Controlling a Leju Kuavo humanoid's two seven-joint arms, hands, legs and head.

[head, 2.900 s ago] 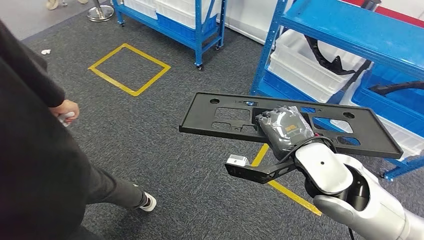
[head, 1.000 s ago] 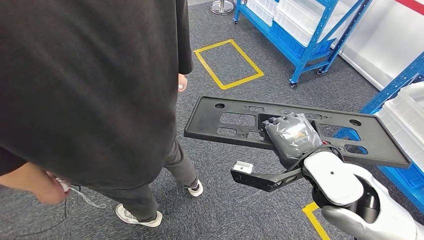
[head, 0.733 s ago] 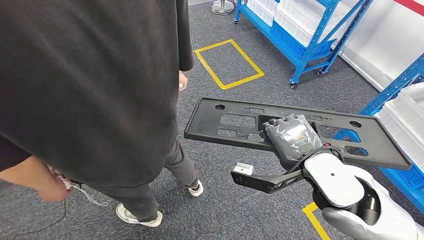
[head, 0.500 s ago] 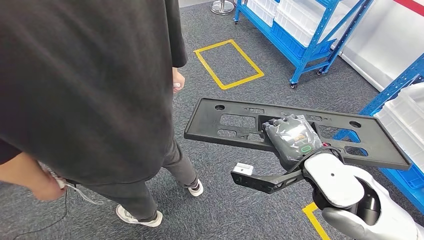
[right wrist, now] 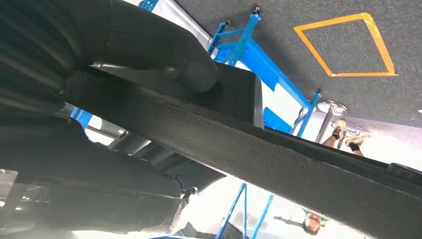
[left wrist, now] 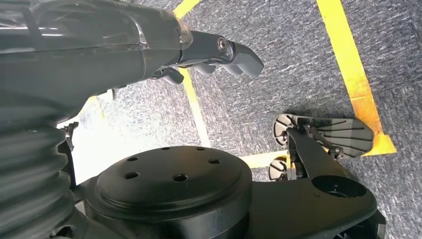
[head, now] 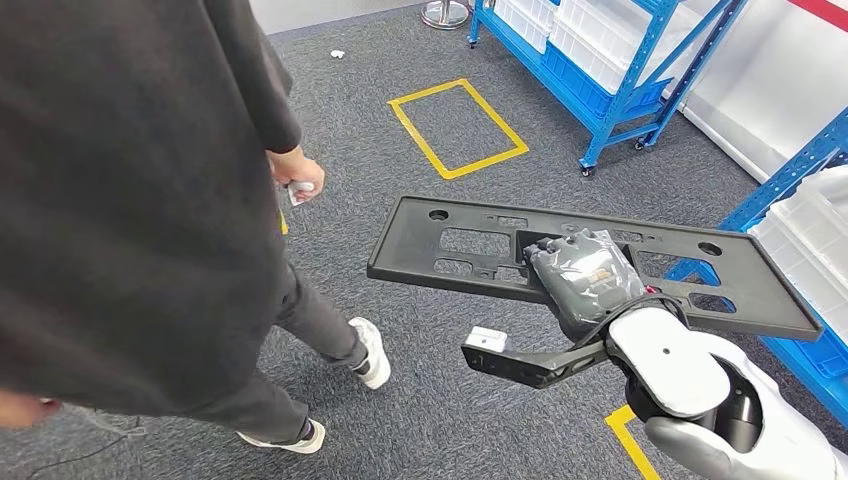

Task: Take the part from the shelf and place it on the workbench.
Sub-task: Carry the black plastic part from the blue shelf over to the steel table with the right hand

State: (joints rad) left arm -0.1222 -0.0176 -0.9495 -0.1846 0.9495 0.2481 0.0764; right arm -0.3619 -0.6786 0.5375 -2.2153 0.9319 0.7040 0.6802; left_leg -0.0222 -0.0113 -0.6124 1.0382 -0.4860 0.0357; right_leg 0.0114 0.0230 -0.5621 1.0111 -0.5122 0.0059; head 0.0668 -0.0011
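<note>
The part [head: 480, 245], a long flat black plastic panel with rectangular cut-outs and round holes near its ends, is carried in the air above the grey carpet [head: 450, 400], clear of any surface. In the head view its long axis is seen running crosswise, from the left at mid-frame to the right edge, the right end sitting slightly lower in the picture. The broad face is turned up and the panel is held close to level.

The right hand [head: 582, 272], wrapped in clear film, is laid over the panel's near long edge around its middle, fingers closed onto it. In the right wrist view the thick grey thumb [right wrist: 196, 73] is seen pressed against one face of the panel's rough black edge [right wrist: 278, 154], so the part is clamped between thumb and fingers.

The left hand [left wrist: 219, 52] is seen in the left wrist view hanging over carpet and yellow floor tape [left wrist: 351, 64]; its dark fingers are curled inward and nothing is held in them.

A person [head: 120, 200] in a dark top is noted at the left, one hand [head: 297, 178] holding a small white object. Blue shelving [head: 620, 60] with white bins is seen at the upper right, and a yellow taped square [head: 457, 128] is marked on the floor beyond the part.
</note>
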